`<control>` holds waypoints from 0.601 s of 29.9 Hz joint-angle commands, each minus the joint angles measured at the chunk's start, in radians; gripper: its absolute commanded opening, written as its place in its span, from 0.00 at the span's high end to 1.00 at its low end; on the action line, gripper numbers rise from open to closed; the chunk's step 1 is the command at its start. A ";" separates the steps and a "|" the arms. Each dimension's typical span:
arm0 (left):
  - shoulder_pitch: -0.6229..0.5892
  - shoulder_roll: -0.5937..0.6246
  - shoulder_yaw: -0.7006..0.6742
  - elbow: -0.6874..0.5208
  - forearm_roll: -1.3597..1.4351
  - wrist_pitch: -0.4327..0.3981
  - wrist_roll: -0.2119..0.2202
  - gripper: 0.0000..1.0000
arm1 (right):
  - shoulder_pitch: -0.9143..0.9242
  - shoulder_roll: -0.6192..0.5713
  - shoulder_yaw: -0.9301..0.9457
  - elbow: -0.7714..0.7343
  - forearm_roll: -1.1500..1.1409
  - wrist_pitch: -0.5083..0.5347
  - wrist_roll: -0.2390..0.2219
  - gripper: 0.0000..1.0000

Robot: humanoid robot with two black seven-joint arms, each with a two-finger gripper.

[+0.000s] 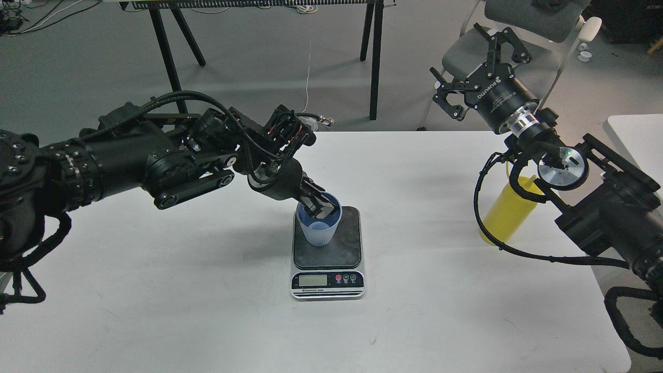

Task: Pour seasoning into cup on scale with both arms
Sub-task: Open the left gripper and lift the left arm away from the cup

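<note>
I'm setting the cup [319,228] on the scale [327,248] with my left gripper [319,207] opening at its rim — next, lift the gripper clear, while my right gripper [479,72], fingers spread, hangs above the bottle [506,212].

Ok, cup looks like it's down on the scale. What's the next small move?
Probably lift the left gripper clear as it opens: the cup stands upright on the scale. The right gripper is open, high above the seasoning, untouched.
</note>
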 commanded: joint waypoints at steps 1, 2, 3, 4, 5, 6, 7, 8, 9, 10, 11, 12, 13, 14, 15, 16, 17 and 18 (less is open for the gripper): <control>-0.052 0.021 -0.039 0.010 -0.143 -0.019 0.000 0.02 | 0.000 0.000 -0.001 0.000 0.000 0.000 0.000 0.01; -0.067 0.038 -0.047 0.013 -0.186 -0.032 0.000 0.01 | 0.000 0.000 -0.002 0.000 0.000 0.000 0.000 0.01; -0.081 0.064 -0.057 0.022 -0.238 -0.036 0.000 0.01 | 0.000 0.000 -0.002 0.000 0.000 0.000 0.001 0.01; -0.090 0.084 -0.070 0.036 -0.284 -0.036 0.000 0.01 | 0.000 0.000 -0.002 0.000 0.000 0.000 0.000 0.01; -0.100 0.105 -0.085 0.051 -0.339 -0.036 0.000 0.01 | 0.000 -0.002 -0.002 0.000 0.000 0.000 0.000 0.01; -0.104 0.119 -0.099 0.062 -0.390 -0.036 0.000 0.01 | -0.001 -0.002 -0.002 0.000 0.000 0.000 0.000 0.01; -0.107 0.130 -0.111 0.070 -0.428 -0.036 0.000 0.01 | -0.002 -0.002 -0.002 0.000 0.000 0.000 0.000 0.01; -0.109 0.142 -0.125 0.076 -0.470 -0.036 0.000 0.01 | -0.002 -0.002 -0.002 0.000 0.000 0.000 0.000 0.01; -0.107 0.159 -0.149 0.077 -0.520 -0.036 0.000 0.01 | -0.002 -0.002 -0.002 0.000 0.000 0.000 0.000 0.01; -0.104 0.181 -0.185 0.079 -0.571 -0.036 0.000 0.01 | -0.003 -0.002 -0.002 0.000 0.000 0.000 0.000 0.01; -0.094 0.208 -0.243 0.083 -0.638 -0.036 0.000 0.01 | -0.006 -0.002 -0.002 0.000 0.000 0.000 0.000 0.01; -0.081 0.225 -0.312 0.097 -0.718 -0.036 0.000 0.01 | -0.006 -0.002 -0.002 0.000 0.000 0.000 0.000 0.01; -0.063 0.239 -0.378 0.115 -0.796 -0.036 0.000 0.01 | -0.008 -0.002 -0.001 0.000 0.000 0.000 0.000 0.01; -0.026 0.245 -0.457 0.148 -0.889 -0.036 0.000 0.01 | -0.008 -0.002 0.001 0.001 0.000 0.000 0.000 0.01; 0.007 0.244 -0.525 0.187 -0.962 -0.036 0.000 0.01 | -0.008 -0.002 0.006 0.001 0.002 0.000 0.000 0.01; 0.038 0.242 -0.591 0.245 -1.028 -0.036 0.000 0.01 | -0.009 -0.002 0.010 0.001 0.005 0.000 0.000 0.01; 0.060 0.238 -0.634 0.299 -1.082 -0.036 0.000 0.01 | -0.009 -0.002 0.012 0.001 0.008 0.000 0.000 0.01; 0.078 0.232 -0.666 0.360 -1.131 -0.036 0.000 0.01 | -0.011 -0.003 0.013 0.001 0.015 0.000 -0.002 0.01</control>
